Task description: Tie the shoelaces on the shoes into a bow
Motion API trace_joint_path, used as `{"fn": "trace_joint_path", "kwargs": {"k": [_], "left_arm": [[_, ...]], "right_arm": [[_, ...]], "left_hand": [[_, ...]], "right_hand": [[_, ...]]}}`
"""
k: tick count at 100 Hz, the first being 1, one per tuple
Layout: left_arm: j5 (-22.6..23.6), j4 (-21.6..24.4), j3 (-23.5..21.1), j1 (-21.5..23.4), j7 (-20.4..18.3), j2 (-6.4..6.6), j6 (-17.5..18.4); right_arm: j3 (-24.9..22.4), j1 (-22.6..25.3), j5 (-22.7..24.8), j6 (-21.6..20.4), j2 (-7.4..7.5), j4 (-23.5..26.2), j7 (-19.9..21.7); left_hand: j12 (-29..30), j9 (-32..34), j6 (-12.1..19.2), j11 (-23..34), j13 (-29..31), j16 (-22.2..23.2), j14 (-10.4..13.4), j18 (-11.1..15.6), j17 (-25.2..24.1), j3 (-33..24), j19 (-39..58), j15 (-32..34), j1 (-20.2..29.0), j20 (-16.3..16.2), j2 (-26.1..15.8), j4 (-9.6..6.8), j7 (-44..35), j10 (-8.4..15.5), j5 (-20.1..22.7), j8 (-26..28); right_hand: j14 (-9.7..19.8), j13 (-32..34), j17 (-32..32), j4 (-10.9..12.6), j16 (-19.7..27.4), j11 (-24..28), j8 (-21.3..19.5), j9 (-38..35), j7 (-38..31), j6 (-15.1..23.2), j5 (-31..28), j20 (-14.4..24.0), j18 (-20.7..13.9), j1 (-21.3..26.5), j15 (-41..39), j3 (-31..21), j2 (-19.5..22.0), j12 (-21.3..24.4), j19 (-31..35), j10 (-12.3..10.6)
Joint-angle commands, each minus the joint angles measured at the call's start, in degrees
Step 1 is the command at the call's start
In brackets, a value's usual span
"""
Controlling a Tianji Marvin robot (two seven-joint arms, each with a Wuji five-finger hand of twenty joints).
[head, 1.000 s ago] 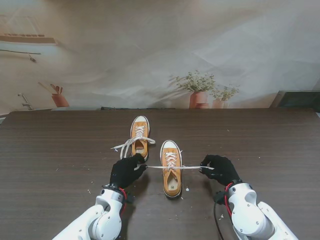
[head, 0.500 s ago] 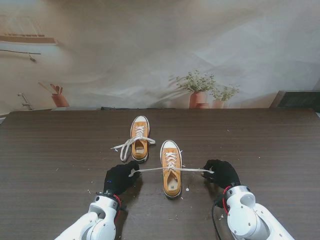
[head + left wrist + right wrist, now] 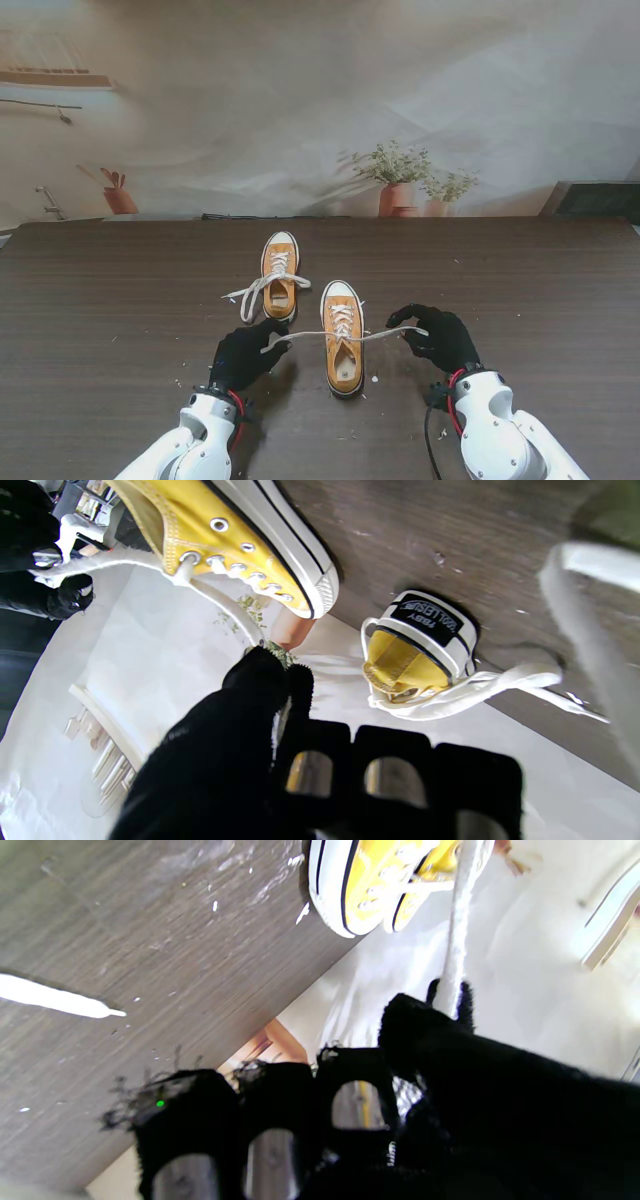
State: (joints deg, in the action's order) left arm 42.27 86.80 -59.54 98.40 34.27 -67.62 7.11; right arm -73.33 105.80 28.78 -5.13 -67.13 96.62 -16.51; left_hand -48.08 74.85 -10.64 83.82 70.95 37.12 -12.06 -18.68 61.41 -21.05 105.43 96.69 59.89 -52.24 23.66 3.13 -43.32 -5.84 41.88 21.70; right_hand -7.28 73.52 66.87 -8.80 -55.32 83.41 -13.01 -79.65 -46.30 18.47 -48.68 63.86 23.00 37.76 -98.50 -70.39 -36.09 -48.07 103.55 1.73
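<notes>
Two orange canvas shoes with white soles stand on the dark table. The nearer shoe (image 3: 343,335) (image 3: 235,540) (image 3: 360,880) lies between my hands, and its white lace (image 3: 305,335) (image 3: 115,560) (image 3: 457,925) stretches sideways over it, slightly slack. My left hand (image 3: 246,355) (image 3: 280,760) pinches the lace's left end. My right hand (image 3: 438,336) (image 3: 400,1100) pinches the right end between thumb and forefinger. The farther shoe (image 3: 279,277) (image 3: 420,650) sits left of it, its laces (image 3: 250,292) (image 3: 480,690) tied in a bow.
Small white crumbs (image 3: 375,379) dot the table (image 3: 120,300) near the shoes. Beyond the table's far edge hangs a printed backdrop with potted plants (image 3: 400,180). A dark object (image 3: 600,198) stands at the far right corner.
Both hands have risen a little. The lace between them, taut before, now bows slightly.
</notes>
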Motion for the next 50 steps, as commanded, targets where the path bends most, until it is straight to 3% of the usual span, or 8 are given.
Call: {"fn": "trace_joint_path", "kwargs": {"k": [1, 9, 19, 25, 31, 34, 43, 50], "left_arm": [[0.3, 0.2, 0.0, 0.1, 0.7, -0.34, 1.7], [0.5, -0.5, 0.1, -0.1, 3.2, -0.67, 4.1], [1.1, -0.3, -0.2, 0.2, 4.3, -0.70, 5.8], [1.1, 0.0, -0.4, 0.5, 5.0, -0.81, 6.5], [1.0, 0.4, -0.7, 1.0, 5.2, -0.87, 6.9], [0.9, 0.6, -0.8, 1.2, 5.2, -0.89, 7.1], [0.8, 1.3, -1.3, 1.8, 4.8, -0.82, 7.4], [0.7, 1.4, -1.5, 2.0, 4.9, -0.85, 7.7]], "right_arm": [[0.3, 0.2, 1.3, -0.2, 0.74, 0.8, 0.9], [0.3, 0.6, 4.1, 0.2, 1.42, 1.9, 2.6], [0.5, 1.1, 7.9, 1.2, 2.35, 3.1, 5.0], [0.8, 1.0, 10.6, 1.1, 2.86, 3.2, 5.8], [1.0, 0.9, 13.5, 1.1, 3.48, 3.5, 7.2], [1.3, 0.7, 15.0, 1.1, 3.74, 3.5, 7.6], [1.9, 0.0, 19.6, 1.1, 4.58, 3.5, 9.0], [2.7, -0.9, 21.8, 0.9, 4.99, 3.2, 9.6]], "left_hand": [[0.0, 3.0, 6.9, 1.1, 1.7, 0.8, -1.8, 10.6, 2.0, 1.2, 14.5, 4.3, 3.2, 1.0, -1.1, -1.07, 0.8, -4.3, -1.7, -1.3], [0.0, 3.0, 7.9, 1.1, 1.7, 0.7, -1.7, 10.6, 2.0, 1.2, 14.5, 4.3, 3.2, 1.1, -0.6, -1.30, 1.5, -4.2, -2.5, -1.6], [0.0, 3.0, 9.3, 1.1, 1.7, 0.7, -1.7, 10.7, 2.1, 1.0, 14.5, 4.3, 2.9, 1.1, -0.3, -1.60, 2.1, -4.2, -2.3, -2.3], [0.0, 3.0, 9.4, 1.1, 1.7, 0.7, -1.7, 10.7, 2.1, 0.9, 14.5, 4.3, 2.9, 1.1, -0.2, -1.64, 2.2, -4.2, -2.1, -2.4], [-0.1, 3.0, 9.1, 1.1, 1.7, 0.7, -1.7, 10.7, 2.0, 0.8, 14.5, 4.3, 2.8, 1.2, -0.3, -1.61, 2.3, -4.2, -2.0, -2.6], [-0.1, 3.0, 8.9, 1.0, 1.7, 0.7, -1.7, 10.6, 2.0, 0.8, 14.5, 4.3, 2.7, 1.2, -0.4, -1.58, 2.4, -4.2, -2.0, -2.6], [-0.1, 3.0, 8.8, 1.0, 1.7, 0.7, -1.7, 10.6, 2.0, 0.7, 14.5, 4.2, 2.7, 1.2, -0.5, -1.54, 2.4, -4.2, -2.0, -2.8], [-0.1, 3.0, 8.8, 1.0, 1.7, 0.7, -1.7, 10.5, 2.0, 0.7, 14.5, 4.2, 2.7, 1.3, -0.4, -1.51, 2.5, -4.2, -1.9, -2.8]], "right_hand": [[0.1, 1.2, 1.6, 2.1, 0.4, 0.5, -1.7, -3.6, -0.8, 5.4, -4.8, -0.8, 0.0, 2.4, -5.2, -3.3, -2.3, -0.6, 16.4, 6.0], [0.3, 1.3, 1.7, 2.3, 0.4, 0.4, -2.3, -3.6, -2.2, 6.6, -11.0, -1.1, -0.3, 2.9, -5.1, -4.4, -4.5, -0.5, 16.4, 7.3], [1.0, 1.3, 1.7, 2.1, 0.7, 0.1, -4.8, -3.6, -5.5, 5.1, -17.3, -1.5, -0.7, 2.9, -5.0, -4.6, -4.3, -0.3, 16.4, 7.2], [1.2, 1.3, 1.7, 2.0, 1.1, 0.1, -14.7, -3.6, -4.9, 3.9, -19.9, -1.9, -1.0, 2.8, -5.0, -4.3, -3.8, -0.1, 16.4, 7.1], [1.8, 1.4, 1.7, 2.2, 1.4, -0.3, -18.6, -3.6, -5.3, 3.6, -21.0, -2.3, -1.4, 2.7, -4.9, -3.6, -2.6, 0.0, 16.4, 6.4], [1.8, 1.3, 1.7, 2.2, 1.6, -0.3, -23.1, -3.6, -4.0, 3.3, -21.5, -2.5, -1.5, 2.7, -4.9, -3.6, -2.4, 0.0, 16.4, 6.3], [2.7, 1.4, 1.8, 2.1, 1.9, -0.7, -24.9, -3.6, -3.1, 3.6, -21.1, -4.1, -2.9, 2.3, -4.7, -2.8, -1.2, 0.1, 16.4, 4.9], [3.2, 1.4, 1.8, 0.9, 2.1, -0.7, -23.7, -3.6, -1.5, 3.9, -20.0, -4.6, -3.2, 2.1, -4.7, -2.3, -1.3, 0.1, 16.4, 4.2]]}}
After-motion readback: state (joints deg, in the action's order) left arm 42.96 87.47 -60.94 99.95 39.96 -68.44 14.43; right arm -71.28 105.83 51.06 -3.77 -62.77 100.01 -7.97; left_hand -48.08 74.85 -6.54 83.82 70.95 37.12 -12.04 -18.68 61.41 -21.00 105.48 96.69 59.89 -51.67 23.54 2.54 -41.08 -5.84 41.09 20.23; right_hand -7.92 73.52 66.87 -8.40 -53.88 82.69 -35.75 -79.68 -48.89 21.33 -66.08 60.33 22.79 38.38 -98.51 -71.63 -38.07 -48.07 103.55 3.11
